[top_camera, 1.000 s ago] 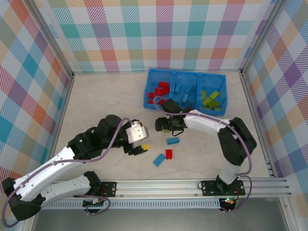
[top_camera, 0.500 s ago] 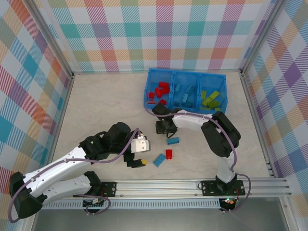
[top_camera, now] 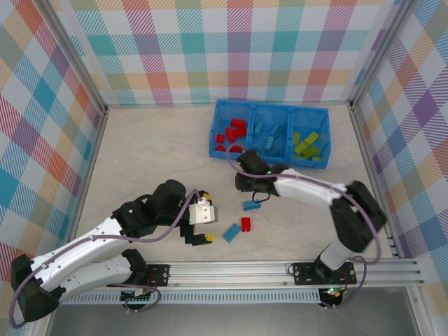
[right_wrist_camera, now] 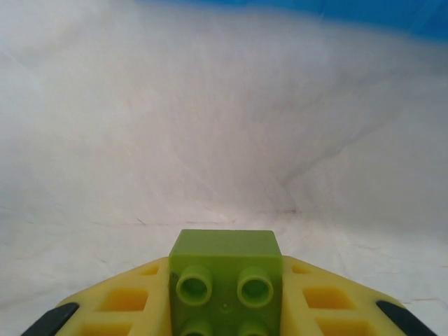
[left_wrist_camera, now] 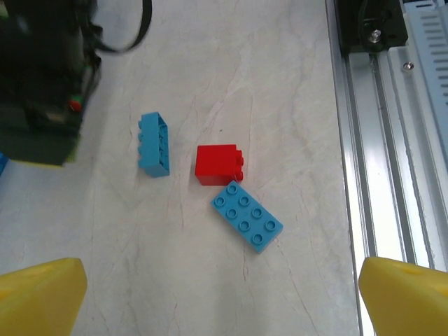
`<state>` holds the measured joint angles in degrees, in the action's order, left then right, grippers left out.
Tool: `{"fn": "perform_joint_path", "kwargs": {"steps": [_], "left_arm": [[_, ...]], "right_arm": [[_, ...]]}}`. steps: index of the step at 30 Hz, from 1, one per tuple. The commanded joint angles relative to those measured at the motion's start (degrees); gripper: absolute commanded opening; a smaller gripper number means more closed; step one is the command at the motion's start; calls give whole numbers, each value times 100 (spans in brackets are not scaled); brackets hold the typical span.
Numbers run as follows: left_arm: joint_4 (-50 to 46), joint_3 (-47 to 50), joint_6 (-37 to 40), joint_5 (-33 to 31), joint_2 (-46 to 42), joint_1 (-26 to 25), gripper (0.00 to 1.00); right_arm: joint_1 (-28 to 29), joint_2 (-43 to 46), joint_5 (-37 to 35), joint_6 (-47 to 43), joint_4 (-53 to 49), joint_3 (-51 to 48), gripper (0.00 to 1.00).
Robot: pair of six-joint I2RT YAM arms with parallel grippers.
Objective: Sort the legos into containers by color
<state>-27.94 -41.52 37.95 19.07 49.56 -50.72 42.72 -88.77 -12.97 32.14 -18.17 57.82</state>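
Lime green brick (right_wrist_camera: 224,269) cut off at bottom edge; blue bin (right_wrist_camera: 392,15) blurred along top. My right claw (right_wrist_camera: 224,308) clenched on brick. My left claw (left_wrist_camera: 222,297) spread wide, touching nothing.

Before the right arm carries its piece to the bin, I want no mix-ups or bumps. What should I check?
1. Right hand shut on lime green brick: ok.
2. Right compartment holds green bricks: ok.
3. Left hand open and far from that compartment: ok.
4. Held brick high enough to clear the bin wall: cannot tell.
5. All bricks sorted: not ok; tipped blue brick, flat blue brick and red brick lie loose.
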Motion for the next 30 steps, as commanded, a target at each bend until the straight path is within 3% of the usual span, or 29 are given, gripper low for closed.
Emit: {"fn": "perform_joint_path", "kwargs": {"steps": [1, 7, 11, 15, 21, 26, 30], "left_arm": [[431, 80, -155, 207, -162, 26, 100], [811, 97, -737, -28, -342, 192, 100], [595, -21, -738, -191, -298, 231, 100], [493, -53, -737, -317, -322, 253, 100], [444, -89, -1031, -802, -321, 315, 100], [457, -126, -1129, -811, -173, 389, 100], [275, -240, -1093, -582, 86, 440, 100]], "right_arm": [[-512, 970, -244, -50, 823, -429, 25], [-2110, 1691, -287, -292, 1075, -617, 21], [-3160, 1090, 21, -470, 1071, -172, 22], [-3819, 58, 497, -581, 908, 519, 28], [-4127, -851, 742, -659, 411, 1495, 48], [-4132, -474, 951, -494, 324, 1486, 57], [-4129, 302, 1998, -377, 265, 981, 68]]}}
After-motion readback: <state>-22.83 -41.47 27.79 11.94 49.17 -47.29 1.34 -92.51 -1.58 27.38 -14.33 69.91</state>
